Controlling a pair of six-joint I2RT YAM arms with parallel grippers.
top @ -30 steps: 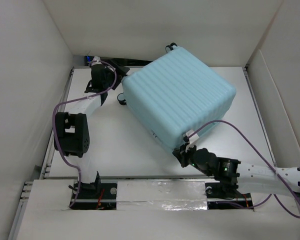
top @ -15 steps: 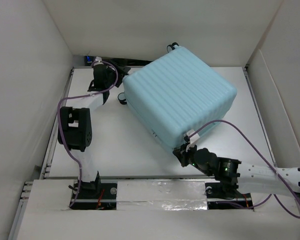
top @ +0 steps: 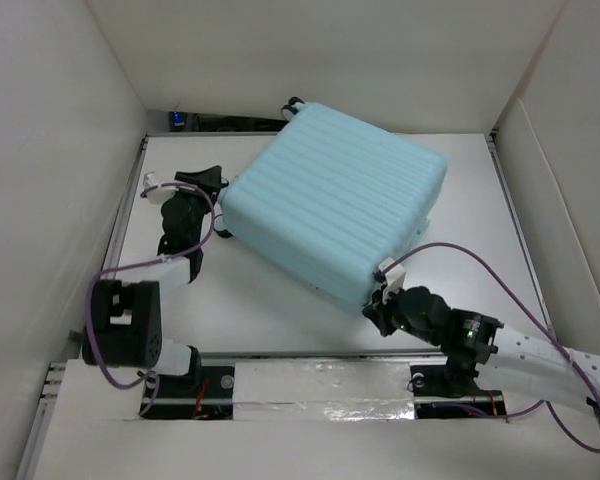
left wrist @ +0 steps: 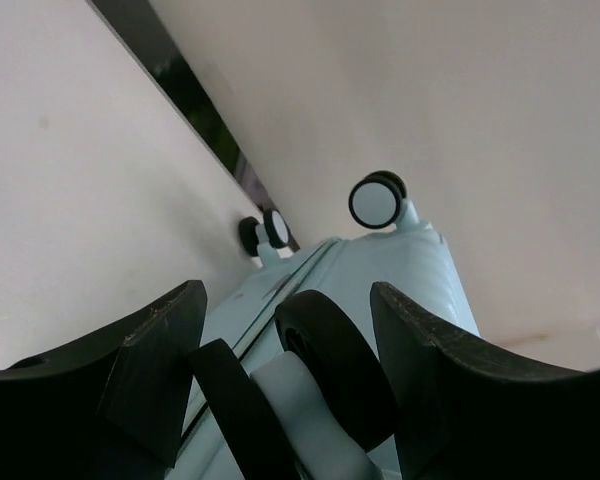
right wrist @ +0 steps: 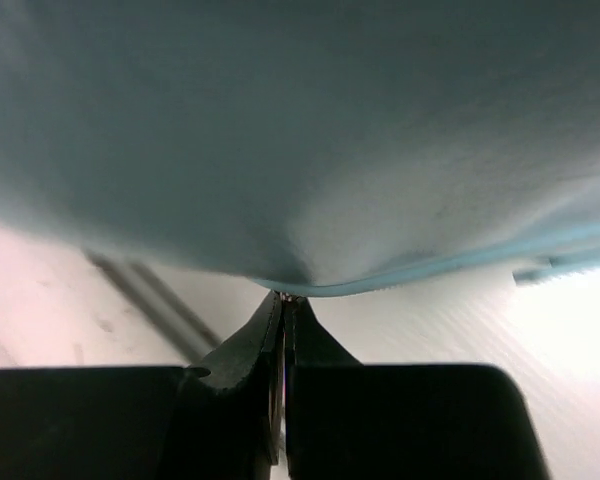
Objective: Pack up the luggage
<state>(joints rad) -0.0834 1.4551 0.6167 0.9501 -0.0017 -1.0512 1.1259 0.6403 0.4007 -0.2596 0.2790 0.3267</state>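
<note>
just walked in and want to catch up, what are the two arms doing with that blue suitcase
The pale blue hard-shell suitcase lies closed and flat on the white table. The left gripper is closed around one caster wheel at the suitcase's left corner. The right gripper is shut, with its tips against the edge seam at the near corner. Whether it pinches anything there is too small to tell.

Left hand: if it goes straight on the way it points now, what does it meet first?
The nearest caster wheel of the luggage. It sits right between the fingers of the left hand. Whether they touch it is unclear.
</note>
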